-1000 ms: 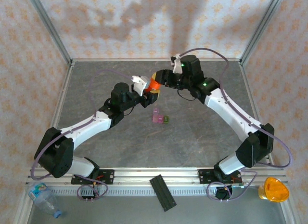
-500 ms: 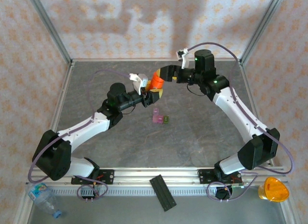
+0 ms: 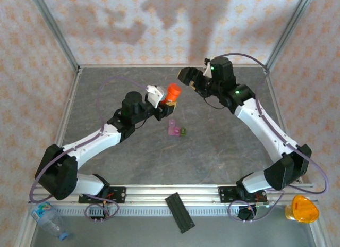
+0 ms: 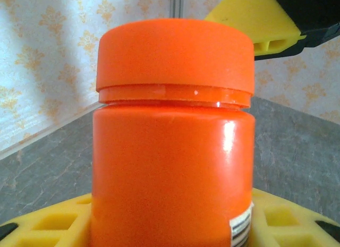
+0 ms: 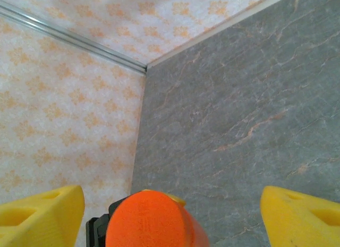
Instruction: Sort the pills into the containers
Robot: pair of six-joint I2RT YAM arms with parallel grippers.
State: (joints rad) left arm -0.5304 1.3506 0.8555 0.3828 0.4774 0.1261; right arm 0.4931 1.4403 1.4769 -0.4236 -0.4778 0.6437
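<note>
L gripper [image 3: 168, 102] pinches the orange bottle [image 4: 170, 146] low on its body btwn its yellow pads [image 4: 289, 220], cap [image 4: 173, 53] on. R gripper [image 3: 185, 75] has its fingers spread wide w/ nothing btwn them, near the cap but apart from it. Containers [image 3: 176, 130], joined pink boxes w/ one dark green, sit on the table [image 3: 133, 151] near the bottle, on the arms' side of it

One orange bottle [image 4: 172, 172], one cap [image 4: 174, 53] on it, between the jaws of the left gripper [image 3: 168, 99]. Two grippers, counting the right gripper [image 3: 186, 76]. One cluster of containers [image 3: 175, 129] near the left jaws: one dark green box [image 3: 183, 131], pink boxes [image 3: 172, 131] too small to tally.
</note>
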